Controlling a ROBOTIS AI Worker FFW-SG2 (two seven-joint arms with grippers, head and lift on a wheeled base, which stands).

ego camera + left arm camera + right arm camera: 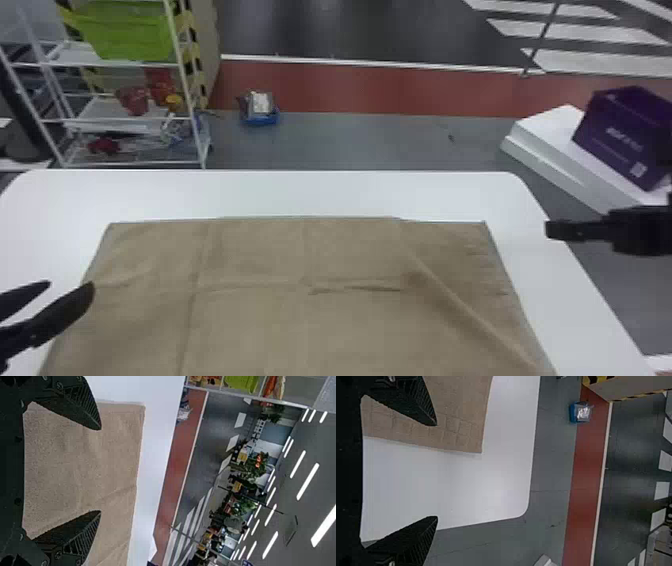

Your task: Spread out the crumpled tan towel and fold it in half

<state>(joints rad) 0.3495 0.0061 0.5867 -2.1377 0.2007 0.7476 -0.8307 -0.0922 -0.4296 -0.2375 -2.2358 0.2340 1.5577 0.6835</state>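
Towel (pixel 280 330) lies spread, creased, on table (pixel 300 192); far edge runs left-right, long axis indeterminate. Left gripper (pixel 71 286): wide, over left edge, apparently nearer. Right gripper (pixel 436 471): wide, outboard of right edge.

There's room right across the far edge of the white, round-cornered table (pixel 310 195)! At the right edge, the black right gripper (pixel 557 230) juts in; past the far-left corner, a white metal rack (pixel 185 82) blocks.
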